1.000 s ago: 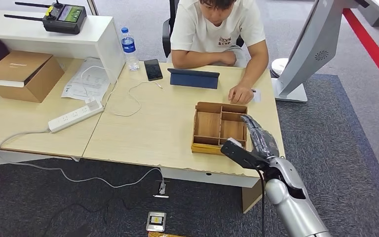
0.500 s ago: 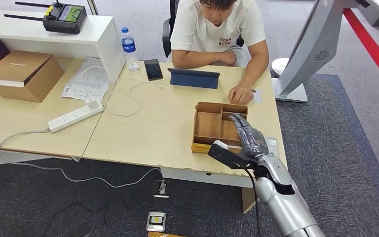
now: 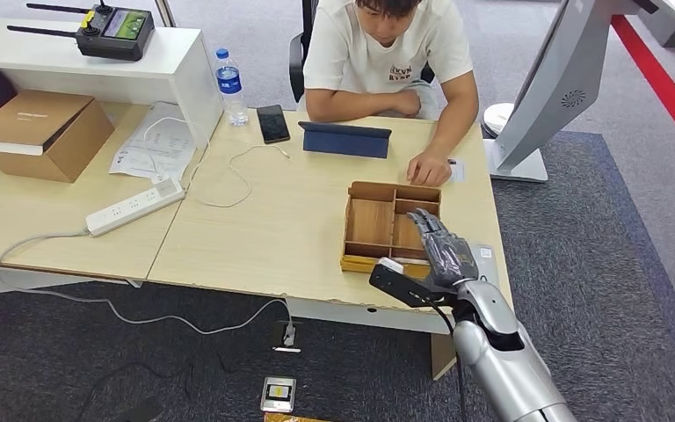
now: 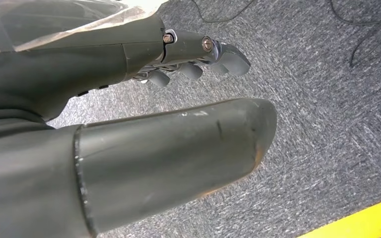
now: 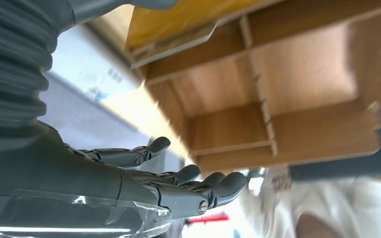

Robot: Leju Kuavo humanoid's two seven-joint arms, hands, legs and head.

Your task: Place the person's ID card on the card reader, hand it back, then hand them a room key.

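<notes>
My right hand (image 3: 428, 255) hovers over the near right corner of the wooden compartment tray (image 3: 373, 224), fingers stretched, thumb apart, holding nothing. The right wrist view has the same hand (image 5: 154, 178) in front of the tray's dividers (image 5: 258, 99). A person in a white shirt (image 3: 387, 48) sits across the table, one hand resting beside a small white card (image 3: 457, 167) near the far right edge. A flat light grey device (image 3: 483, 255) lies on the table just right of my hand. My left hand (image 4: 144, 124) hangs over grey carpet, holding nothing.
Beyond the tray are a blue tablet case (image 3: 344, 139), a phone (image 3: 272, 123) and a water bottle (image 3: 228, 83). A power strip (image 3: 134, 207), papers (image 3: 154, 145) and a cardboard box (image 3: 39, 132) lie left. A white kiosk stand (image 3: 562, 79) rises at the right.
My right hand has moved left and a little nearer, from the tray's right side to over its near right corner. The grey device beside it has come into sight.
</notes>
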